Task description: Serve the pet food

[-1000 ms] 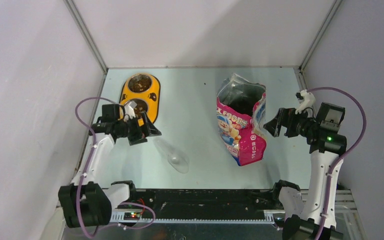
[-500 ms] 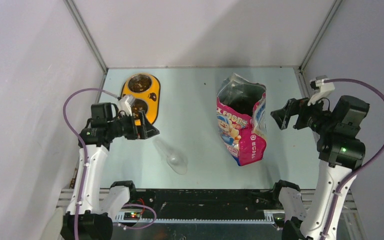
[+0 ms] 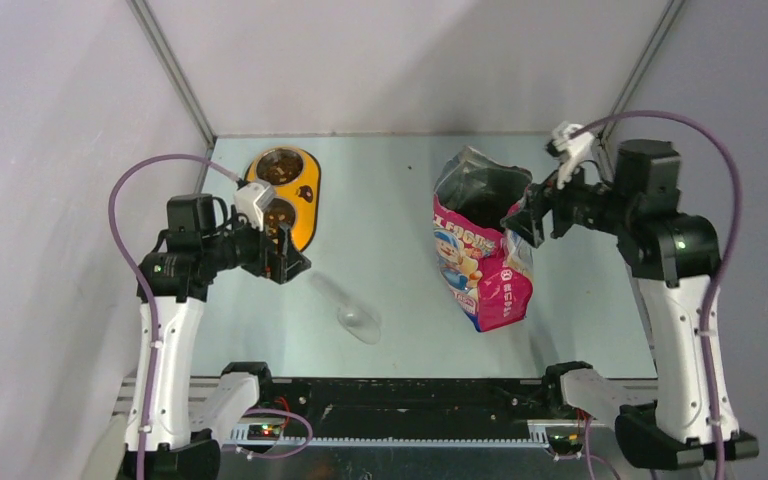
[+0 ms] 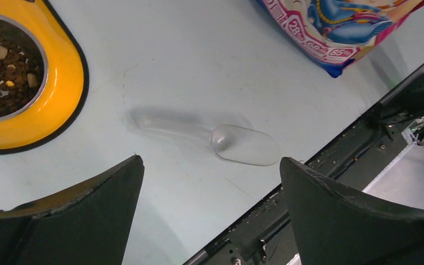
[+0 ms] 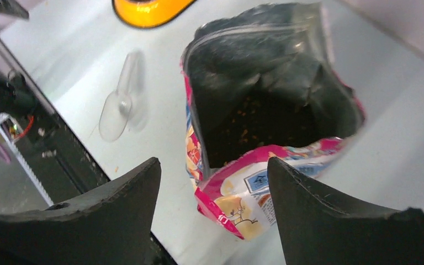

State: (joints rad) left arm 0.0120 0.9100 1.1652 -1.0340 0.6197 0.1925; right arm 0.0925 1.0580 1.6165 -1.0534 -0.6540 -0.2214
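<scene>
Your left end effector (image 4: 210, 160), right end effector (image 5: 212, 160): both spread wide, empty. Pet food (image 4: 3, 77) already in feeder (image 4: 61, 94) beside left end effector; empty scoop (image 4: 245, 144) just ahead. Serving likely near done.

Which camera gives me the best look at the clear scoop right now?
Left wrist: the scoop lies whole, near and centered. Top external shows the scoop small and faint; right wrist shows the scoop farther off, left of the bag.

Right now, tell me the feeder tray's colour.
Orange-yellow feeder tray with a black edge; left wrist view shows it best.
</scene>
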